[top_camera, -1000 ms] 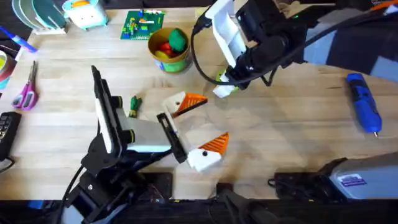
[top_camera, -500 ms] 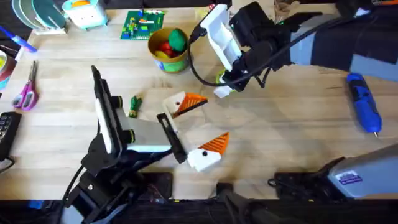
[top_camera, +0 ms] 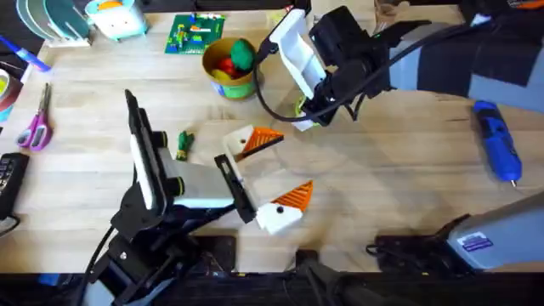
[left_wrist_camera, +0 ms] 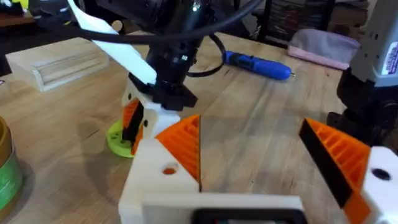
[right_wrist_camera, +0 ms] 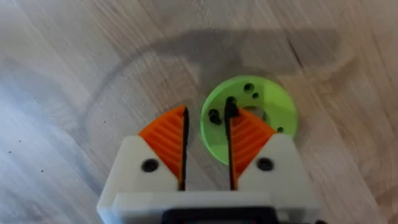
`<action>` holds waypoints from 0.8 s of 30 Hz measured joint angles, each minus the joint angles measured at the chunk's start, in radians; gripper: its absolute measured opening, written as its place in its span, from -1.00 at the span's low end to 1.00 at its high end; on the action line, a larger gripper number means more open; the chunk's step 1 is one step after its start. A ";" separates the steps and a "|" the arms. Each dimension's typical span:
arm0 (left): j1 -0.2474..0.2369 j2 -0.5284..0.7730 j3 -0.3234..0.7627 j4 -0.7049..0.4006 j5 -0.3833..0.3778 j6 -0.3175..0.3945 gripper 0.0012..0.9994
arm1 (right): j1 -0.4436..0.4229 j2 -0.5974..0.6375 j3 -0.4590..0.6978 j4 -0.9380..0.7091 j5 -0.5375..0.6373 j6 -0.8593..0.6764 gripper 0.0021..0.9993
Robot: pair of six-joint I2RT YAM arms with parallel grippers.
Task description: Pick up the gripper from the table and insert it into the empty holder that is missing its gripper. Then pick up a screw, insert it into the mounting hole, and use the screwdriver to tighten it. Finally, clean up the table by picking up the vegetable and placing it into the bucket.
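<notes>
My left gripper (top_camera: pixel 295 161) is held open above the table. The holder (top_camera: pixel 239 141) is its far white finger block, with the orange gripper (left_wrist_camera: pixel 186 149) seated in it. Its mounting hole (left_wrist_camera: pixel 168 169) shows orange inside. My right gripper (right_wrist_camera: pixel 207 112) hangs over a green disc (right_wrist_camera: pixel 264 118) with a narrow gap between its pads. A small dark screw (right_wrist_camera: pixel 231 111) stands at one fingertip, not clamped. The blue screwdriver (top_camera: pixel 497 140) lies far right. Left of the holder lies the dark-green vegetable (top_camera: pixel 184 143). At the back stands the yellow bucket (top_camera: pixel 229 72), holding red and green toys.
Pink-handled scissors (top_camera: pixel 36 127) lie at the left edge. A green brick plate (top_camera: pixel 195 34) sits behind the bucket. A wooden box (left_wrist_camera: pixel 53 62) stands behind the disc. Bare wood stretches between the disc and the screwdriver.
My right arm has shifted a little left and toward the front, its gripper staying over the green disc. The left arm has not moved.
</notes>
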 joint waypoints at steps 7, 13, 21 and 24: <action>0.000 0.000 0.000 0.000 0.000 0.000 0.99 | 0.000 0.003 0.000 0.001 0.000 -0.003 -0.33; 0.000 0.000 0.000 0.000 0.000 0.000 0.99 | 0.000 0.008 0.000 0.005 0.003 -0.003 -0.52; 0.000 0.000 0.000 0.000 0.000 0.000 0.99 | 0.000 0.009 0.004 0.008 0.008 -0.003 -0.98; 0.000 0.000 0.000 0.000 0.000 0.000 0.99 | 0.000 0.009 0.004 0.007 0.020 -0.003 -0.98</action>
